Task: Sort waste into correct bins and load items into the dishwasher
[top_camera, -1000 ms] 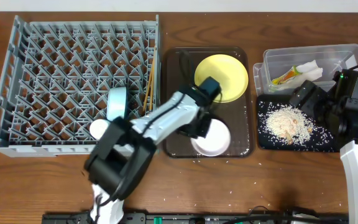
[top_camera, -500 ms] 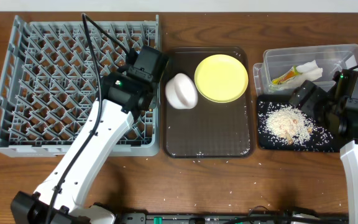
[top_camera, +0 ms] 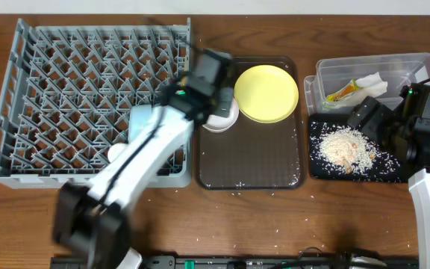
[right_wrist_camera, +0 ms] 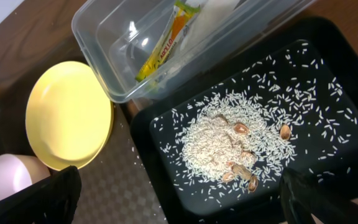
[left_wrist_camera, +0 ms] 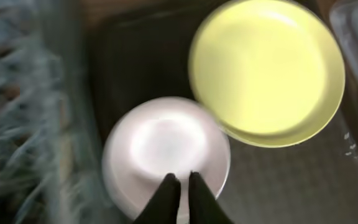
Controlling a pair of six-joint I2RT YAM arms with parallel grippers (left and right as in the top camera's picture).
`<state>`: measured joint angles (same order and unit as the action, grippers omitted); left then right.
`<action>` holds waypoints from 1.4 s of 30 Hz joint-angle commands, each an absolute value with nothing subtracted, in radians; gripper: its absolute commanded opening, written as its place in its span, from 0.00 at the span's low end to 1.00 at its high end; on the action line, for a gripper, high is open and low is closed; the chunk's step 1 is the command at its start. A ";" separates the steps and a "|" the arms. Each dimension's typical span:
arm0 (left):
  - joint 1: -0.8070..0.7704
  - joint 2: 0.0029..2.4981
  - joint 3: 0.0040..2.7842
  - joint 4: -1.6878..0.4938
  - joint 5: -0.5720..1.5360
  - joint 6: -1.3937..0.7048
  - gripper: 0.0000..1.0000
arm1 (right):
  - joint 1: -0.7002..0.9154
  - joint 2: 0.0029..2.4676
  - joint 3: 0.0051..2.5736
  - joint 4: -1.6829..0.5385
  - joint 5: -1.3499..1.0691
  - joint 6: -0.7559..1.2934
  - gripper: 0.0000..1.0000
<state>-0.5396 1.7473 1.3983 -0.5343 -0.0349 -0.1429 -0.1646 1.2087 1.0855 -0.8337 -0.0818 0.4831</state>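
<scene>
My left gripper (left_wrist_camera: 180, 182) is shut on the rim of the white bowl (top_camera: 222, 119) (left_wrist_camera: 160, 149), holding it over the back left of the brown tray, just beside the yellow plate (top_camera: 266, 93) (left_wrist_camera: 266, 68). The grey dish rack (top_camera: 66, 82) holds a light blue bowl (top_camera: 140, 123) and a small white cup (top_camera: 116, 153). My right gripper (right_wrist_camera: 188, 199) hangs open over the black tray (top_camera: 313, 170), which holds the rice (right_wrist_camera: 229, 137). The clear tub (top_camera: 321, 75) contains the orange-and-green sachet (right_wrist_camera: 160, 50) and the white paper wrapper (top_camera: 373, 82).
The brown serving tray (top_camera: 252, 161) lies between the rack and the two bins, with a few rice grains scattered on it and on the wooden table near its front edge. My left arm reaches diagonally across the rack's right front corner.
My left arm has carried the white bowl from the tray's front middle to its back left, next to the yellow plate. The right arm has not moved.
</scene>
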 commanded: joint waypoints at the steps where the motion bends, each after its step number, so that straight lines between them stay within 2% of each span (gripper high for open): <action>1: -0.559 1.909 1.380 -0.461 -0.046 -0.008 0.08 | -0.175 1.196 1.091 -0.834 -0.083 0.493 0.99; 4: -0.558 2.017 1.380 -0.482 -0.070 -0.057 0.08 | -0.175 1.196 1.091 -0.834 -0.083 0.493 0.99; 7: -0.571 2.046 1.380 -0.520 0.023 -0.092 0.07 | -0.175 1.196 1.091 -0.834 -0.083 0.493 0.99; 10: -0.608 2.033 1.384 -0.533 0.301 -0.152 0.07 | -0.175 1.196 1.091 -0.834 -0.083 0.493 0.99; 11: -0.641 2.025 1.390 -0.528 0.458 -0.208 0.08 | -0.175 1.196 1.091 -0.834 -0.083 0.493 0.99; 14: -0.713 2.024 1.393 -0.479 0.629 -0.266 0.08 | -0.175 1.196 1.091 -0.834 -0.083 0.493 0.99; 19: -0.829 2.019 1.410 -0.451 0.641 -0.265 0.08 | -0.175 1.196 1.091 -0.834 -0.083 0.493 0.99; 22: -0.799 1.959 1.443 -0.506 0.631 -0.268 0.17 | -0.175 1.196 1.091 -0.834 -0.083 0.493 0.99; 25: -0.734 1.860 1.444 -0.547 0.494 -0.268 0.47 | -0.175 1.196 1.091 -0.834 -0.083 0.493 0.99; 26: -0.708 1.835 1.444 -0.562 0.438 -0.266 0.53 | -0.175 1.196 1.091 -0.834 -0.083 0.493 0.99; 27: -0.691 1.826 1.444 -0.569 0.420 -0.261 0.55 | -0.175 1.196 1.091 -0.834 -0.083 0.493 0.99; 37: -0.671 1.980 1.400 -0.587 0.420 -0.219 0.55 | -0.175 1.196 1.091 -0.834 -0.083 0.493 0.99; 40: -0.675 2.036 1.400 -0.587 0.476 -0.219 0.52 | -0.175 1.196 1.091 -0.834 -0.083 0.493 0.99; 42: -0.693 2.059 1.400 -0.585 0.479 -0.218 0.43 | -0.175 1.196 1.091 -0.834 -0.083 0.493 0.99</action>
